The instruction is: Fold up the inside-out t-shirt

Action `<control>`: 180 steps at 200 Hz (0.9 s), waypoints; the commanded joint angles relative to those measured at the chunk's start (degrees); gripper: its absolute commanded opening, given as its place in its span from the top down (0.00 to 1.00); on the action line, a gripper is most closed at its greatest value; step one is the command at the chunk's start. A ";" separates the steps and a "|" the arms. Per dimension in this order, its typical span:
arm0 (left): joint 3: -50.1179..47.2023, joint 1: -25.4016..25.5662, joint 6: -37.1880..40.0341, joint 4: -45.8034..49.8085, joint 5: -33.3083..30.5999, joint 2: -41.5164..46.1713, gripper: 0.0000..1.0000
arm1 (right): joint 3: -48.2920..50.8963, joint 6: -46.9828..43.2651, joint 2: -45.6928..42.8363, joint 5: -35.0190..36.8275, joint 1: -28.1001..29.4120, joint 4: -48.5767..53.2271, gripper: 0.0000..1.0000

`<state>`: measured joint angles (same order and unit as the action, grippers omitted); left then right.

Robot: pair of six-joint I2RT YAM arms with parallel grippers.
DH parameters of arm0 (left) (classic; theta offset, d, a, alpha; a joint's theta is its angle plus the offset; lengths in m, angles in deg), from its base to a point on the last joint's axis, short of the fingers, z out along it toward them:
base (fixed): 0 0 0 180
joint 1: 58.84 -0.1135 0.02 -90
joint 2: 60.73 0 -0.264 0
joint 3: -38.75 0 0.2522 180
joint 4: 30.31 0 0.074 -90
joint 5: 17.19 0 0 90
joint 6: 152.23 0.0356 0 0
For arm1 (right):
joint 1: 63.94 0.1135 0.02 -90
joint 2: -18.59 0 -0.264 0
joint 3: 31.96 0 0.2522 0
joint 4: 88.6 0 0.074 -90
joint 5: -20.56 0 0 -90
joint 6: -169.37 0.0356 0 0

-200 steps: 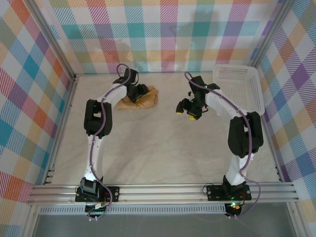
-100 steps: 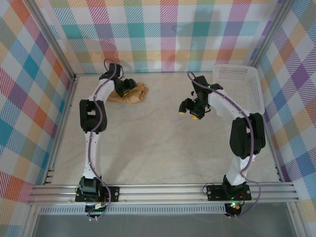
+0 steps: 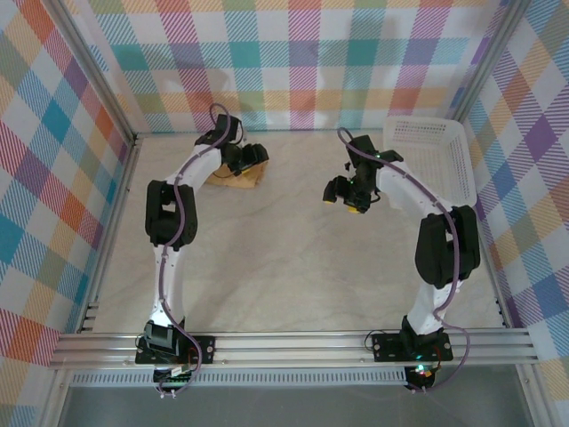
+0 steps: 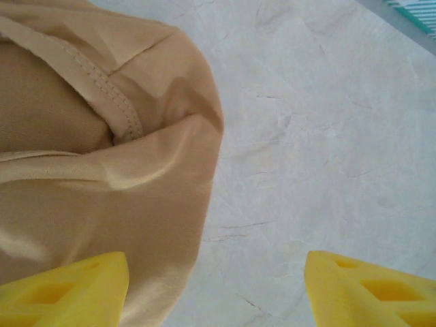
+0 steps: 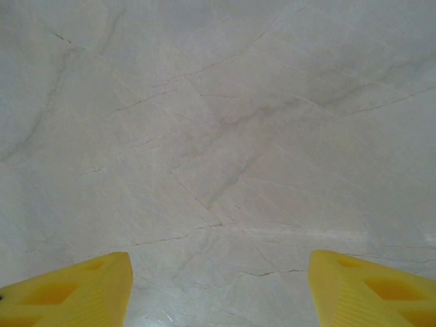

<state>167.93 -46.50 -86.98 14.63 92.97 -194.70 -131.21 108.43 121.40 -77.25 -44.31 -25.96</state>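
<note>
The crumpled tan t-shirt (image 3: 240, 181) lies bunched at 11 o'clock on the table (image 3: 284, 267). The left gripper (image 3: 246, 158) hangs over its edge, jaws wide, one fingertip (image 4: 65, 289) above the cloth, clasping nothing. The right gripper (image 3: 348, 194), at 1 o'clock, stands wide over bare tabletop. The white basket (image 3: 433, 147) sits at 2 o'clock.

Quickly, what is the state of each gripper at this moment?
Left gripper: open, holding nothing, over the edge of the t-shirt.
Right gripper: open, holding nothing, over the table.
</note>
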 commanded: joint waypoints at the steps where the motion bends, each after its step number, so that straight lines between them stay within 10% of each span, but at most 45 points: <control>1: 0.37 0.04 -0.54 0.21 1.72 -2.43 0.31 | 0.82 -2.14 -5.31 5.51 -0.35 -1.69 0.26; 25: -0.29 0.32 0.72 1.96 1.43 1.15 0.30 | 5.88 -5.89 -13.77 13.89 -0.35 -10.32 0.16; 54: -4.95 1.75 3.84 3.22 -4.43 12.49 0.00 | 24.67 -16.11 -25.54 24.49 -0.34 -35.36 0.00; 130: -38.93 4.45 15.36 -7.91 -29.72 43.69 0.00 | 48.13 -36.39 -21.67 33.34 -2.68 -67.24 0.00; 180: -66.20 4.01 24.42 -27.75 -43.35 56.03 0.00 | 59.93 -26.79 -16.71 22.73 -15.50 -92.58 0.00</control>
<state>111.32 -41.86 -69.52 -1.42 59.18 -142.49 -75.13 77.29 102.10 -49.10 -55.12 -100.79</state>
